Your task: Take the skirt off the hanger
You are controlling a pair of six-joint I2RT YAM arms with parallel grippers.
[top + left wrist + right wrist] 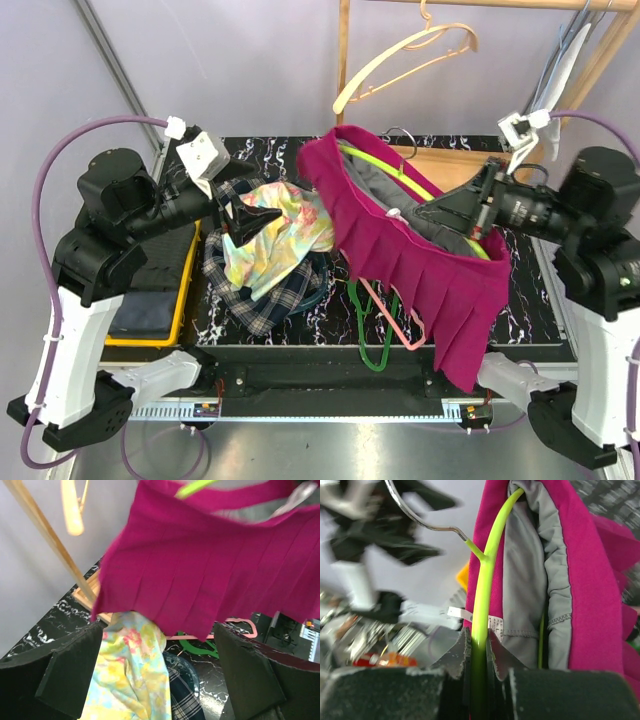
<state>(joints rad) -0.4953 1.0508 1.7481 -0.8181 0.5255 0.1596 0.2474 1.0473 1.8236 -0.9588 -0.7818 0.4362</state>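
Right gripper (479, 650): nearest the lens in its wrist view; jaws pressed together on the lower arm of the lime hanger (487, 565), which runs up between the pads.
Lime hanger: carries the magenta garment (420, 260), and its metal hook points away from the gripper towards the back of the table.
Magenta garment: pleated, held clear above the table (530, 300); the waistband is stretched around the hanger with the grey lining (525, 580) exposed, and the hem hangs down towards the near edge.
Label: white tag (457, 613) just beside the hanger arm at the waistband (print illegible).
Left gripper (160, 680): fingers spread wide, nothing between them; it hovers over the left-hand garment pile, facing the magenta pleats.
Plaid skirt (250, 300): lies crumpled on the table, left of centre, with no hanger visible in it.
Floral garment (280, 235): yellow-pink, lying on top of the plaid skirt and covering much of it.
Green hanger (372, 340): flat on the table near the front edge, below the magenta hem, apart from the plaid skirt.
Pink hanger (412, 343): lies across the green hanger; whether they touch cannot be told.
Cream hanger (390, 65): hangs on the wooden rack at the back of the table.
Tray (150, 342): yellow-rimmed, at the table's left side beneath the left arm.
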